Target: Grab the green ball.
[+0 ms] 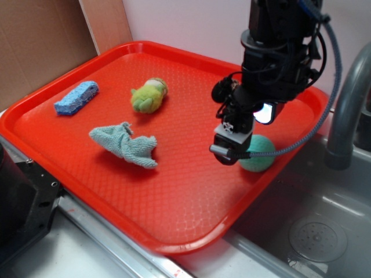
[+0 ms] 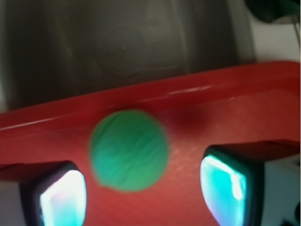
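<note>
Approach step: gripper [image 1: 231,152] hangs wide open and empty over the green ball [image 2: 129,149], right edge of the red tray [image 1: 174,231]. Next: lower, close around it.

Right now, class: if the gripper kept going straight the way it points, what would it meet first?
Most likely the green ball, lying ahead between the gripper's open jaws near the red tray's rim; depth is uncertain.
</note>
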Robot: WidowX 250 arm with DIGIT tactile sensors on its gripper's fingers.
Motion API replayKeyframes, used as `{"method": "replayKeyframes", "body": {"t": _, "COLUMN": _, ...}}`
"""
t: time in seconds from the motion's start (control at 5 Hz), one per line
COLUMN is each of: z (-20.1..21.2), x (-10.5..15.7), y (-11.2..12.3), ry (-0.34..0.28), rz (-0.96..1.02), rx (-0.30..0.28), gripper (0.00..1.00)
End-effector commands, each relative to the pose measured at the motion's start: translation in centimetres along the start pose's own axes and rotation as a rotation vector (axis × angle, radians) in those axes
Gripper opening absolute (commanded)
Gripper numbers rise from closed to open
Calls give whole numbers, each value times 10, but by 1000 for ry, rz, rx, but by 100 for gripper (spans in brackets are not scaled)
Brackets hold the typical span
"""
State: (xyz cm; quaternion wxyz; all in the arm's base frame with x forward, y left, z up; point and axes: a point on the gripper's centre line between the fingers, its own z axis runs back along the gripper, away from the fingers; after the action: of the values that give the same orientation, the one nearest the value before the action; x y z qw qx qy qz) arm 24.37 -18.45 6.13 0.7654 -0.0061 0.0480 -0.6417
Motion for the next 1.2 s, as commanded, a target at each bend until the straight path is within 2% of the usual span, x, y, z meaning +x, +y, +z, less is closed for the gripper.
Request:
{"method": "replayKeyframes", "body": {"t": 0.0, "z": 33, "x": 8, "y": -15, "ry": -81, "rz": -11, "rx": 77, "gripper": 100}}
{"method": "replayKeyframes", "body": {"t": 0.2, "z": 28, "x": 3, "y": -12, "ry": -50, "rz": -20, "rx": 137, "gripper": 100}}
{"method": "replayKeyframes", "body": {"t": 0.4, "z": 23, "x": 5, "y": -7, "ry": -46, "rz": -23, "rx": 131, "gripper": 100}}
{"method": "replayKeyframes", "body": {"t": 0.6, "z": 24, "x": 4, "y": -8, "ry": -67, "rz": -37, "rx": 79, "gripper": 100}}
{"method": "replayKeyframes", "body": {"t": 0.8, "z": 16, "x": 5, "y": 1, "ry": -43, "rz": -66, "rx": 63, "gripper": 100}}
{"method": "replayKeyframes", "body": {"t": 1.0, "z": 8, "x": 5, "y": 6, "ry": 8, "rz": -65, "rx": 50, "gripper": 100}}
